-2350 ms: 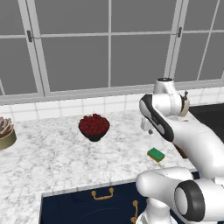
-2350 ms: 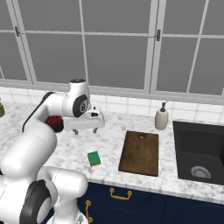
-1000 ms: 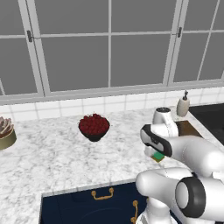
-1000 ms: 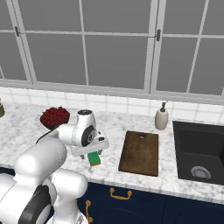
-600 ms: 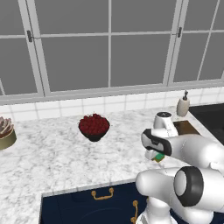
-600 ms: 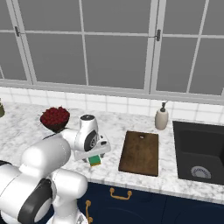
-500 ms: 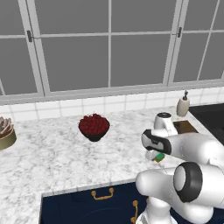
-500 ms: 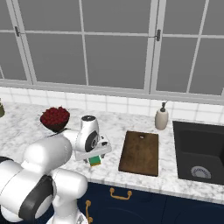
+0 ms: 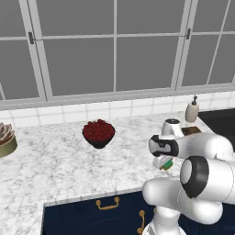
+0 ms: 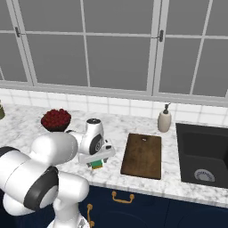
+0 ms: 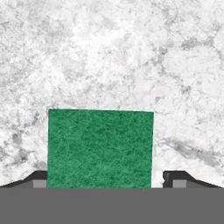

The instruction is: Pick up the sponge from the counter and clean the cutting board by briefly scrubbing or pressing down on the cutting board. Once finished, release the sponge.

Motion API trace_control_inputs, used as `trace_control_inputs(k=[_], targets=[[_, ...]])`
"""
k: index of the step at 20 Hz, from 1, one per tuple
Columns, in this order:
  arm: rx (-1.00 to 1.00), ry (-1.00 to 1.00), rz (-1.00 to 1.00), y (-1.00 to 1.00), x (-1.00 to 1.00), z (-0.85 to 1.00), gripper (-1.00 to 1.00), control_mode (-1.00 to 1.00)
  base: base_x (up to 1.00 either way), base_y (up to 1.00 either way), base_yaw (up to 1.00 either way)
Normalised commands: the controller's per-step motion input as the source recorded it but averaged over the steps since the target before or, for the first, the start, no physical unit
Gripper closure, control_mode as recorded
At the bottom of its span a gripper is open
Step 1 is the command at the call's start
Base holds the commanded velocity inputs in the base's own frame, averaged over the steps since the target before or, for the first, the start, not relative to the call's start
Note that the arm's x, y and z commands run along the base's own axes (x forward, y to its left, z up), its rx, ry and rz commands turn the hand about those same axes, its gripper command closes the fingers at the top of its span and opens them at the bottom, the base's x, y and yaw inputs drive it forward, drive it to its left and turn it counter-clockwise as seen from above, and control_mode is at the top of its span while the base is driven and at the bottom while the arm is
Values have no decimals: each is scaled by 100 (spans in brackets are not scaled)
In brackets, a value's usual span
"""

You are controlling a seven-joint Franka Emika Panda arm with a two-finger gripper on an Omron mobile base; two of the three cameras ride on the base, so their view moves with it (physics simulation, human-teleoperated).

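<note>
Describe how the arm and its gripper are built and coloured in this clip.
The arm is made of glossy white rounded segments with dark grey to black bands at the joints. The gripper has two small dark fingertips with lighter grey pads. No cables are visible.

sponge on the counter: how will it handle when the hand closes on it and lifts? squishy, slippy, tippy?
The sponge is a low flat block lying flat on the marbled counter, so it is unlikely to roll or tip. Its green top looks coarse and fibrous, so probably grippy, not slippery. Being small beside the cutting board, it likely lifts lightly and may compress between the fingers.
</note>
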Motion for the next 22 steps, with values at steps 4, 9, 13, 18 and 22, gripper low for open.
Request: trace_control_inputs(k=[4,9,13,18,22], targets=[[7,0,0,-6,-1,18,100,-100,0,0,0],[4,0,0,-6,0,12,100,-100,0,0,0],[1,0,-3,-22,0,55,100,-100,0,0,0],[0,1,-14,-47,0,52,100,-100,0,0,0],[-3,5,-13,-76,8,11,100,-100,0,0,0]])
